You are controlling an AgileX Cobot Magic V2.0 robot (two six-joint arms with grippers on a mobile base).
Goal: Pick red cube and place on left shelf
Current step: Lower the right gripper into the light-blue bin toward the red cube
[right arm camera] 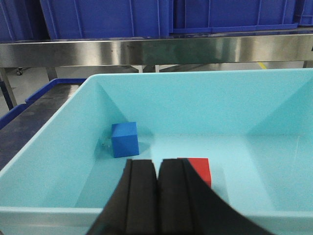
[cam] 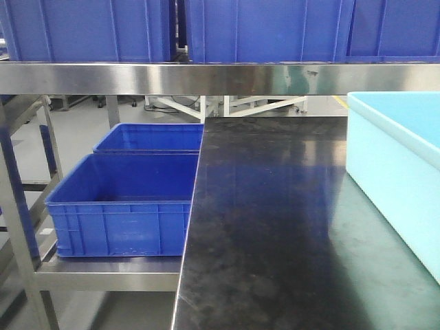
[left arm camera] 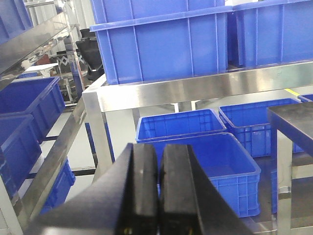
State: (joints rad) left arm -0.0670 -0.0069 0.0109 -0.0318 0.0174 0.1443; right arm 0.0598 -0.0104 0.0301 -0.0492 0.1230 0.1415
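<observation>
The red cube [right arm camera: 200, 170] lies on the floor of a light cyan bin [right arm camera: 58, 147], partly hidden behind my right gripper [right arm camera: 157, 166]. The right gripper is shut and empty, held above the bin's near rim. My left gripper [left arm camera: 159, 152] is shut and empty, held in the air facing the steel shelf rack [left arm camera: 195, 88] and the blue crates on it. The cyan bin also shows at the right of the front view [cam: 399, 158]. Neither gripper shows in the front view.
A blue cube [right arm camera: 124, 139] lies in the cyan bin, left of the red one. The bin sits on a dark tabletop [cam: 275, 227]. Blue crates [cam: 124, 206] stand on the low shelf at left. More blue crates [cam: 261, 27] sit on the steel shelf above.
</observation>
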